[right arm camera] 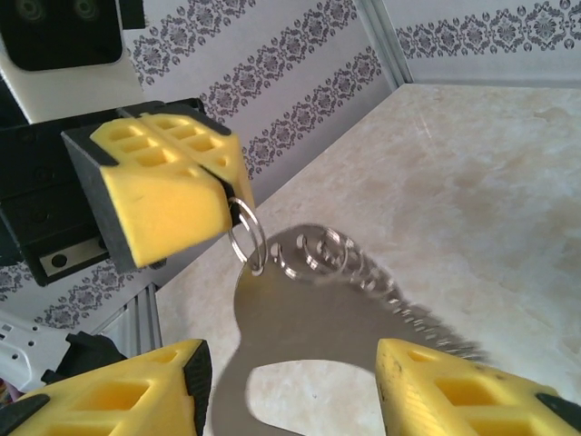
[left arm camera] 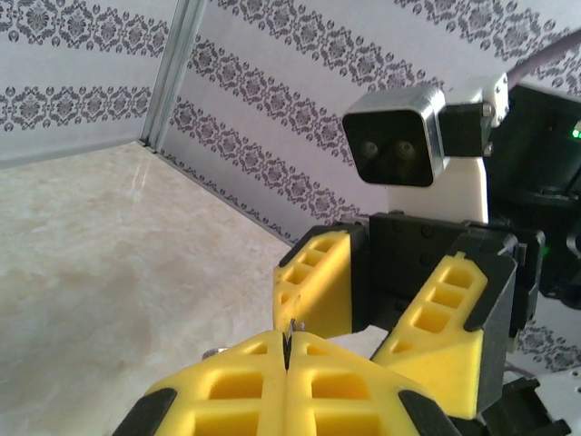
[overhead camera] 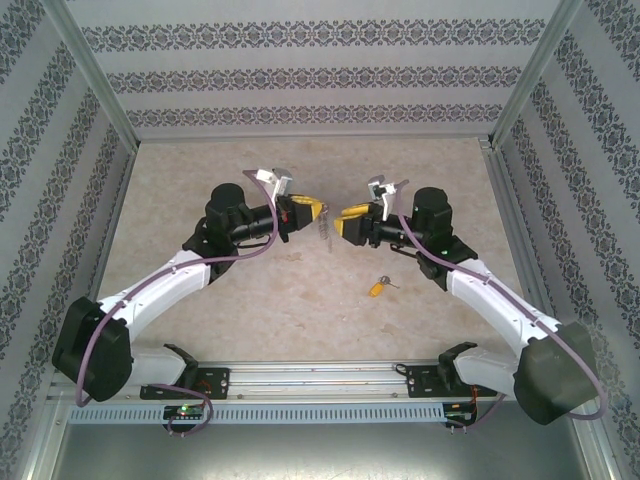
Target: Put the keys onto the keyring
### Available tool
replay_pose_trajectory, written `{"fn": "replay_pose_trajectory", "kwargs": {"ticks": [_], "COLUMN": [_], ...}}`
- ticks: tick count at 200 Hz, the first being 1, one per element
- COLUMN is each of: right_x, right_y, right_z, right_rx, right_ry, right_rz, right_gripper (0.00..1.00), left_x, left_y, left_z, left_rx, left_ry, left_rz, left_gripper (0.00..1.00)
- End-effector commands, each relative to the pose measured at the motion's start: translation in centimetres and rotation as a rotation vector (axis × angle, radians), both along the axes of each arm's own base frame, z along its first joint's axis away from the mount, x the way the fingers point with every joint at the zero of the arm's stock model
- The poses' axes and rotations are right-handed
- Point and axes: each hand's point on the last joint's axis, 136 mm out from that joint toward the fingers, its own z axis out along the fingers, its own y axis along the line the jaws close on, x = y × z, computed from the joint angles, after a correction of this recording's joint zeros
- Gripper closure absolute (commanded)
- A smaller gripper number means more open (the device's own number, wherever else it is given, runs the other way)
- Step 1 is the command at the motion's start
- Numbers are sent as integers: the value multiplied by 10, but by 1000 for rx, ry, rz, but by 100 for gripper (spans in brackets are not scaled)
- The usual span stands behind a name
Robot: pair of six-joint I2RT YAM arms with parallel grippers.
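The keyring is a flat grey metal loop with a row of small rings along one edge. It hangs in the air from one small split ring. My left gripper is shut on that split ring, its yellow fingers pressed together. In the top view the keyring dangles between my left gripper and my right gripper. My right gripper is open, one finger on each side of the hanging loop and not touching it. The yellow-headed key lies on the table below the right arm.
The beige tabletop is fenced by patterned walls with metal posts at the corners. The right arm's forearm passes just right of the key. A metal rail runs along the near edge.
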Motion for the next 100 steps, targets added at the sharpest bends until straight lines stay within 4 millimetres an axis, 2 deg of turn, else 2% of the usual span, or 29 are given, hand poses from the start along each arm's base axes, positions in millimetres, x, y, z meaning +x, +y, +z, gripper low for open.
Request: {"fn": "replay_pose_trajectory", "kwargs": {"ticks": [1, 56, 100], "right_x": [0, 4, 3], "right_y": [8, 16, 20], "right_z": [26, 32, 27], "right_rx": [38, 46, 45], "right_ry": [-67, -76, -67], "right_rz": [34, 51, 66], "right_gripper": [49, 52, 53], "left_x": [-8, -13, -15], "left_y": [-3, -9, -11], "left_z": [9, 9, 10], "left_rx": [51, 73, 80], "left_ry": [-85, -107, -113], "left_rz": [-2, -17, -21], "left_gripper": [100, 100, 100]}}
